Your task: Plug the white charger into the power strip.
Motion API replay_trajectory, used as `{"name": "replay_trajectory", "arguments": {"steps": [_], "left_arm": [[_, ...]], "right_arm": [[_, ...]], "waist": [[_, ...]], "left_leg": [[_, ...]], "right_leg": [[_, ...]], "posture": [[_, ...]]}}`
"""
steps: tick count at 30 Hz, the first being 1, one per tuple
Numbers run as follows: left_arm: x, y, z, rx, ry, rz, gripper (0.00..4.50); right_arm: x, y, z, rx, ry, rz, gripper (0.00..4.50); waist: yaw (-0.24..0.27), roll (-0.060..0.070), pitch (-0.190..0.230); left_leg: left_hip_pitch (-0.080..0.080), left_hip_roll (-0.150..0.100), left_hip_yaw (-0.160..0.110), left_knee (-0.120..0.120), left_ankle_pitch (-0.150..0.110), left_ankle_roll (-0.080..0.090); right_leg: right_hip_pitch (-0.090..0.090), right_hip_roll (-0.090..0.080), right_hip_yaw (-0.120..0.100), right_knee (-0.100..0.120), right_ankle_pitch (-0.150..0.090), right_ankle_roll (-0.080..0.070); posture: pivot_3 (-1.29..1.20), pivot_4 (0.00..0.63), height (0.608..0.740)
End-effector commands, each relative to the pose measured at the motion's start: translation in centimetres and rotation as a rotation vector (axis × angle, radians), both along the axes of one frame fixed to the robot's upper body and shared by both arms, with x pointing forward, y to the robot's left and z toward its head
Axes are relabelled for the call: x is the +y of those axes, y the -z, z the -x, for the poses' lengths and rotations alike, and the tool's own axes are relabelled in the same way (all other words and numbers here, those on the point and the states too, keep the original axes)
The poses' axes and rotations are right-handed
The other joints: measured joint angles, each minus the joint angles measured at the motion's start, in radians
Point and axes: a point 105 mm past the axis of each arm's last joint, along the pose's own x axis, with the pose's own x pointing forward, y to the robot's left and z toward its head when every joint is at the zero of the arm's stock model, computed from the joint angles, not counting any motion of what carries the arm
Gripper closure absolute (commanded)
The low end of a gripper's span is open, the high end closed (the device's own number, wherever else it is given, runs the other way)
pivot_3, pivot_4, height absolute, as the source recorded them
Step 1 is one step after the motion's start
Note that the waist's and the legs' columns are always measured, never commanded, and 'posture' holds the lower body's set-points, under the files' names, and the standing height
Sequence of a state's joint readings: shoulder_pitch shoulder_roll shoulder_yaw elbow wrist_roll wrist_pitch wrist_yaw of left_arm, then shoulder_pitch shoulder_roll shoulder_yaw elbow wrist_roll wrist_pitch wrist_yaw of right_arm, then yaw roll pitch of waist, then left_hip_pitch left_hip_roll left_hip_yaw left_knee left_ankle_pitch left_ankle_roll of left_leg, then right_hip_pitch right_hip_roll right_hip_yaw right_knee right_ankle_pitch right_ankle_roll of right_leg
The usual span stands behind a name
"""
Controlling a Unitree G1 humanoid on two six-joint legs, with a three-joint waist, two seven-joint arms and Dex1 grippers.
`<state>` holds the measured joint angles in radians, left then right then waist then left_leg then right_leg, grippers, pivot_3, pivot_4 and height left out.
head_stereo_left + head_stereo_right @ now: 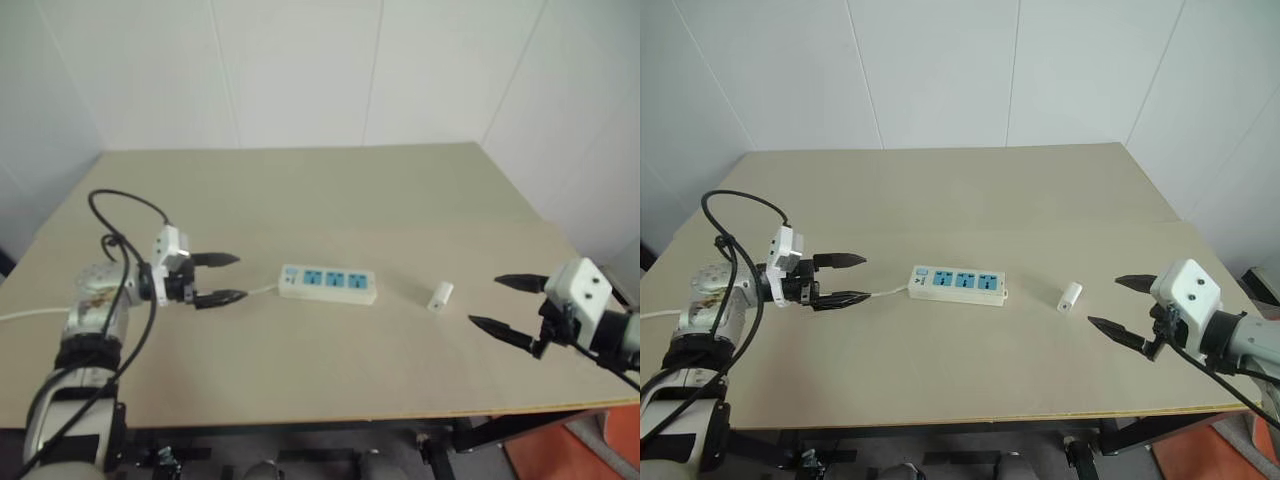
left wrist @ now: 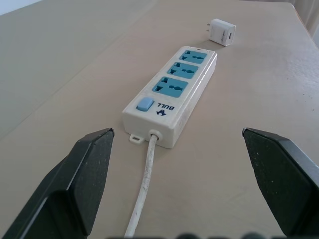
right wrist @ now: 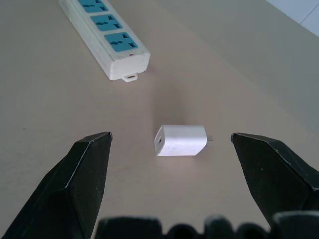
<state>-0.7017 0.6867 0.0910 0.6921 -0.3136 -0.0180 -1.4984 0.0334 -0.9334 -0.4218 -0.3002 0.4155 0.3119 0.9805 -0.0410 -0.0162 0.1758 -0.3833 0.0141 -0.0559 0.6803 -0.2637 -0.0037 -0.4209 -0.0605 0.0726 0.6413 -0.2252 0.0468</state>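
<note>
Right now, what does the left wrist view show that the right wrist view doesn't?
Left wrist view alone: the power strip's switch end, with its blue switch, the brand label and the cord leaving it.

Right wrist view alone: the strip's far end.

Both: the strip's blue sockets, the charger lying unplugged on the table, and open jaws.

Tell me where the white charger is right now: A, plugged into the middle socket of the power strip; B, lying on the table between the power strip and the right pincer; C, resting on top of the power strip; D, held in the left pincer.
B: the white charger lies on its side on the table, apart from the power strip, just ahead of the open right pincer.
</note>
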Motion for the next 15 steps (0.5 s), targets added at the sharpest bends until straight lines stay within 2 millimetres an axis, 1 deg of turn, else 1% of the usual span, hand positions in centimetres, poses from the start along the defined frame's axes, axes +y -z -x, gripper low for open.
{"name": "replay_trajectory", "arguments": {"steps": [1,4,8,11,15], "left_arm": [[0.1,-1.4,-0.5,-0.056,-0.01,0.0,0.01],[0.1,-0.7,-0.8,-0.063,-0.036,-0.035,0.01],[0.0,1.8,-1.8,-0.063,-0.064,-0.196,0.01],[-0.7,2.2,-2.1,-0.025,-0.033,-0.158,0.01],[-1.4,3.2,-3.3,-0.044,-0.071,-0.215,0.01]], "right_arm": [[0.0,-1.4,0.3,-0.048,0.013,0.009,0.0],[0.5,-1.3,0.1,-0.035,0.015,-0.019,0.0],[0.9,-1.4,-0.1,-0.046,0.016,-0.028,0.0],[1.5,-2.1,-0.4,-0.068,0.008,-0.125,0.0],[2.1,-1.9,-0.8,-0.081,0.011,-0.152,0.0]], "waist": [[0.0,0.0,0.0],[0.001,0.0,0.0],[0.002,0.0,0.0],[0.002,-0.001,-0.001],[0.002,-0.001,-0.001]], "left_leg": [[0.0,0.0,0.0,0.0,0.0,0.0],[0.0,0.0,0.0,0.0,0.0,0.0],[0.001,0.0,0.0,0.0,0.0,0.0],[0.0,0.0,0.0,0.0,0.0,0.0],[-0.001,0.0,0.0,0.0,0.0,0.0]], "right_leg": [[0.0,0.0,0.0,0.0,0.0,0.0],[0.0,0.0,0.0,0.0,0.0,0.0],[0.0,0.0,0.0,0.0,0.0,0.0],[0.0,0.0,0.0,0.0,0.0,0.0],[0.0,0.0,0.0,0.0,0.0,0.0]], "posture": [[0.0,0.15,0.74],[0.0,0.15,0.74],[0.0,0.15,0.74],[0.0,0.15,0.74],[0.0,0.15,0.74]]}}
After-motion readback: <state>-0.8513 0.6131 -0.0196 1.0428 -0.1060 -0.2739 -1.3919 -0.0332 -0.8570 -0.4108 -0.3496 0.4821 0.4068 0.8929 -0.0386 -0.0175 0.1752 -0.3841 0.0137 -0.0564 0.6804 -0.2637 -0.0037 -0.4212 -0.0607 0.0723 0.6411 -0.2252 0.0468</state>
